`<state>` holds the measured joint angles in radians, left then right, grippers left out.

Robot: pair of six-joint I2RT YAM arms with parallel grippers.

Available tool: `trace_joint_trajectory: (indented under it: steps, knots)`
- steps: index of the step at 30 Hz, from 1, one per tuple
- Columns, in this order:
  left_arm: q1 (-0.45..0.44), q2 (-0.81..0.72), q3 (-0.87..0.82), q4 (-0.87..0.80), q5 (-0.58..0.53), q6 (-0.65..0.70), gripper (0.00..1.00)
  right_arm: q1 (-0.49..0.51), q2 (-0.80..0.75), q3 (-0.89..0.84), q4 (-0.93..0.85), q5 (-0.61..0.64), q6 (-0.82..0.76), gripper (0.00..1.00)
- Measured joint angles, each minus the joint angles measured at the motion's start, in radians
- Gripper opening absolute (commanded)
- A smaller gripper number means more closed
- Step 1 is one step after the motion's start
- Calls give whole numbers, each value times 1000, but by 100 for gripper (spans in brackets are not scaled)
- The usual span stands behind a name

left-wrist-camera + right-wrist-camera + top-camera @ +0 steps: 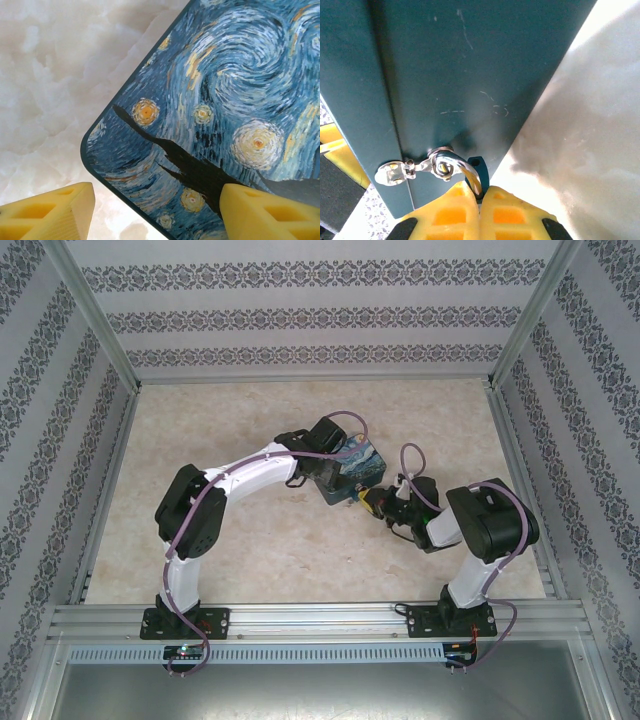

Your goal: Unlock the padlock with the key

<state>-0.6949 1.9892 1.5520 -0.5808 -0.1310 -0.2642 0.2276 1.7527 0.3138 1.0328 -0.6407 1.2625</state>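
The padlock (476,166) has a small blue body and a silvery shackle (468,170) that passes through the hasp (395,172) on the dark teal side of the Starry Night box (460,75). My right gripper (481,192) is shut on the padlock's body, its yellow fingers pressed together right at the box's lower edge. The key is hidden from view. My left gripper (157,205) stands open over a corner of the box's painted lid (225,100), one finger (55,215) beside the edge above the table, the other (265,215) over the lid.
The box (352,472) sits mid-table on the pale marble surface (230,410), with both arms meeting at it. Patterned walls and metal rails enclose the table on three sides. Open room lies toward the back and the left.
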Motion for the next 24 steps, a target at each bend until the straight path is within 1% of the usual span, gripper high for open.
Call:
trace_joint_trajectory:
  steps: [7,11,15,21,24]
  knots:
    - [-2,12,8,20,17,0,65,-49,-1,23,-40,-46,7,0]
    - [-10,28,23,34,18,3,65,-95,-1,52,-95,-85,-3,0]
    - [-13,42,38,37,15,6,64,-121,-5,92,-176,-111,-35,0]
    - [-15,54,55,31,0,19,64,-153,-87,192,-466,-59,-175,0]
    - [-19,58,59,26,-5,22,64,-154,-137,236,-593,-30,-250,0]
